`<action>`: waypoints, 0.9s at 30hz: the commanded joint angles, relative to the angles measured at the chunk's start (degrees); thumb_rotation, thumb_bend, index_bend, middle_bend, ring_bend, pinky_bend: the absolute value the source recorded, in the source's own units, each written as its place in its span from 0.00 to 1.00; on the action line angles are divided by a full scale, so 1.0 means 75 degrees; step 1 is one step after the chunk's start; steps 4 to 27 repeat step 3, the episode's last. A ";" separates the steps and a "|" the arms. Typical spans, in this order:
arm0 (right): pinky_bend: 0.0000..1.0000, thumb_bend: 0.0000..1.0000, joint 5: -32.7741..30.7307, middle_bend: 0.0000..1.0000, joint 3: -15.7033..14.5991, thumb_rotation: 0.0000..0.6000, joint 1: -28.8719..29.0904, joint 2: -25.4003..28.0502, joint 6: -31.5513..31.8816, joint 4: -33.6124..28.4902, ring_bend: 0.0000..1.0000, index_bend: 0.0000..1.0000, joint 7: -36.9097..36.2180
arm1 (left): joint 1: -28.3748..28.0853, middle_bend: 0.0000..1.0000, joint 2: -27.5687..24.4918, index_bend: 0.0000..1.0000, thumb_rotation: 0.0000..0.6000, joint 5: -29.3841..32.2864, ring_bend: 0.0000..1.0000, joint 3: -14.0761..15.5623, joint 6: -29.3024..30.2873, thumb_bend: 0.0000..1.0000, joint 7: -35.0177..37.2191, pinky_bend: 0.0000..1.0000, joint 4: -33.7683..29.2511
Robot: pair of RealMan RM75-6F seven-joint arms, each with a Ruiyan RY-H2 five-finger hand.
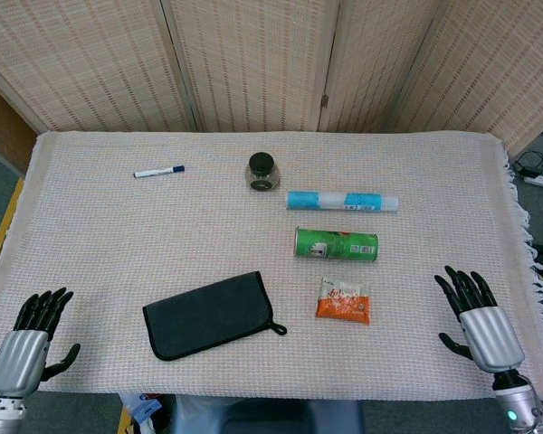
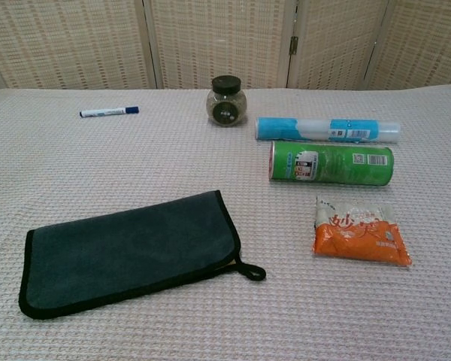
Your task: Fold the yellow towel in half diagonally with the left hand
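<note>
A: Where is the towel (image 1: pixel 212 315) lying?

B: It is lying flat on the surface (image 1: pixel 118 235), folded into a long dark band with a black edge and a small loop at its right end. It is looking dark grey-green rather than yellow in both views. The green can (image 1: pixel 337 245) is lying on its side up and to the right of it.

A: What are the hands doing?

B: The left hand (image 1: pixel 25 336) is hovering at the near left corner, well left of the towel, with its fingers spread and gripping nothing. The right hand (image 1: pixel 478 319) is hovering at the near right edge, well right of the towel, fingers apart and likewise empty. Neither is touching the towel. The chest view is showing no hand at all.

A: And the other things?

B: An orange snack packet (image 1: pixel 343 301) is lying just right of the towel's loop end, below the can. A blue and white tube (image 1: pixel 342 201) is lying behind the can. A dark-lidded jar (image 1: pixel 262 171) is standing further back from the towel, and a blue marker (image 1: pixel 158 170) is lying far back and to the left of it.
</note>
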State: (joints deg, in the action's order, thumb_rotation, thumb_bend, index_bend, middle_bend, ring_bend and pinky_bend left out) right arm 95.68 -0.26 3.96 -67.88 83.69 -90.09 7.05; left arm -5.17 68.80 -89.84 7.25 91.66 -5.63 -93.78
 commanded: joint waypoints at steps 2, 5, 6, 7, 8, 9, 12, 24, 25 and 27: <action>0.00 0.25 0.0061 0.00 -0.0050 1.00 0.0039 -0.0026 -0.0024 -0.0013 0.00 0.00 0.0049 | 0.0104 0.08 -0.0082 0.02 1.00 0.0010 0.02 0.0050 -0.0205 0.35 -0.0306 0.00 -0.0170; 0.00 0.25 0.0079 0.00 -0.0053 1.00 0.0056 -0.0037 -0.0031 -0.0009 0.00 0.00 0.0071 | 0.0122 0.08 -0.0084 0.02 1.00 -0.0006 0.02 0.0050 -0.0213 0.35 -0.0314 0.00 -0.0170; 0.00 0.25 0.0079 0.00 -0.0053 1.00 0.0056 -0.0037 -0.0031 -0.0009 0.00 0.00 0.0071 | 0.0122 0.08 -0.0084 0.02 1.00 -0.0006 0.02 0.0050 -0.0213 0.35 -0.0314 0.00 -0.0170; 0.00 0.25 0.0079 0.00 -0.0053 1.00 0.0056 -0.0037 -0.0031 -0.0009 0.00 0.00 0.0071 | 0.0122 0.08 -0.0084 0.02 1.00 -0.0006 0.02 0.0050 -0.0213 0.35 -0.0314 0.00 -0.0170; 0.00 0.25 0.0079 0.00 -0.0053 1.00 0.0056 -0.0037 -0.0031 -0.0009 0.00 0.00 0.0071 | 0.0122 0.08 -0.0084 0.02 1.00 -0.0006 0.02 0.0050 -0.0213 0.35 -0.0314 0.00 -0.0170; 0.00 0.25 0.0079 0.00 -0.0053 1.00 0.0056 -0.0037 -0.0031 -0.0009 0.00 0.00 0.0071 | 0.0122 0.08 -0.0084 0.02 1.00 -0.0006 0.02 0.0050 -0.0213 0.35 -0.0314 0.00 -0.0170; 0.00 0.25 0.0079 0.00 -0.0053 1.00 0.0056 -0.0037 -0.0031 -0.0009 0.00 0.00 0.0071 | 0.0122 0.08 -0.0084 0.02 1.00 -0.0006 0.02 0.0050 -0.0213 0.35 -0.0314 0.00 -0.0170; 0.00 0.25 0.0079 0.00 -0.0053 1.00 0.0056 -0.0037 -0.0031 -0.0009 0.00 0.00 0.0071 | 0.0122 0.08 -0.0084 0.02 1.00 -0.0006 0.02 0.0050 -0.0213 0.35 -0.0314 0.00 -0.0170; 0.00 0.25 0.0079 0.00 -0.0053 1.00 0.0056 -0.0037 -0.0031 -0.0009 0.00 0.00 0.0071 | 0.0122 0.08 -0.0084 0.02 1.00 -0.0006 0.02 0.0050 -0.0213 0.35 -0.0314 0.00 -0.0170; 0.00 0.25 0.0079 0.00 -0.0053 1.00 0.0056 -0.0037 -0.0031 -0.0009 0.00 0.00 0.0071 | 0.0122 0.08 -0.0084 0.02 1.00 -0.0006 0.02 0.0050 -0.0213 0.35 -0.0314 0.00 -0.0170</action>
